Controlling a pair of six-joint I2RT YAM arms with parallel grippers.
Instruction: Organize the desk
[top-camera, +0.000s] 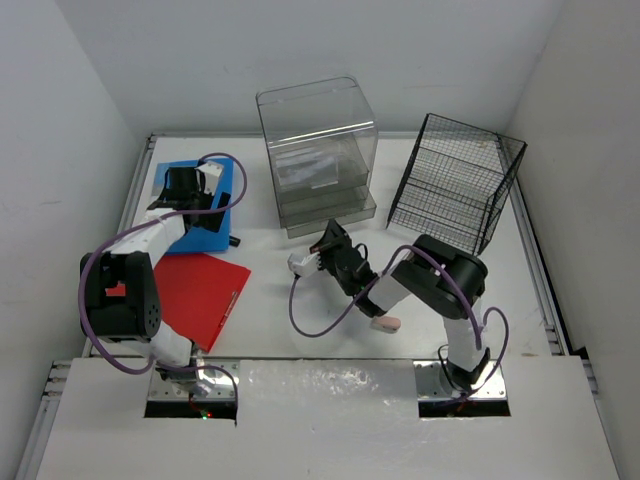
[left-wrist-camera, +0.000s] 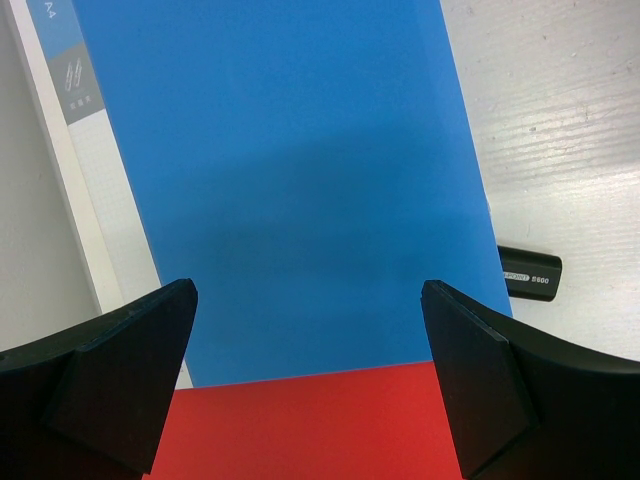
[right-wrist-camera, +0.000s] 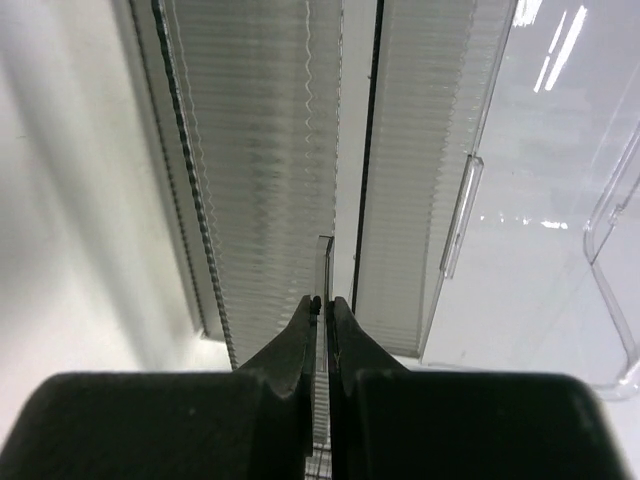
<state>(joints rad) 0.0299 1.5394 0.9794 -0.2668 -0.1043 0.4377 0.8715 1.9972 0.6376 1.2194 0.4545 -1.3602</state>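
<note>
On the white desk (top-camera: 275, 300) a blue folder (top-camera: 200, 215) lies at the far left, with a red folder (top-camera: 200, 290) nearer to me. My left gripper (top-camera: 188, 186) hovers over them, open. In the left wrist view its jaws (left-wrist-camera: 310, 340) stand wide apart above the blue folder (left-wrist-camera: 290, 180) and the red folder (left-wrist-camera: 310, 430), holding nothing. My right gripper (top-camera: 333, 243) sits just in front of the clear plastic drawer box (top-camera: 318, 150). Seen from the right wrist, the gripper (right-wrist-camera: 322, 300) is shut on a thin clear plastic tab (right-wrist-camera: 323, 262) that sticks out before ribbed clear panels (right-wrist-camera: 260, 150).
A black wire rack (top-camera: 455, 180) stands at the back right. A small black stick (top-camera: 235, 241) lies right of the blue folder, also visible from the left wrist as the black stick (left-wrist-camera: 530, 275). A small pink object (top-camera: 385, 323) lies by the right arm. Walls close in the desk.
</note>
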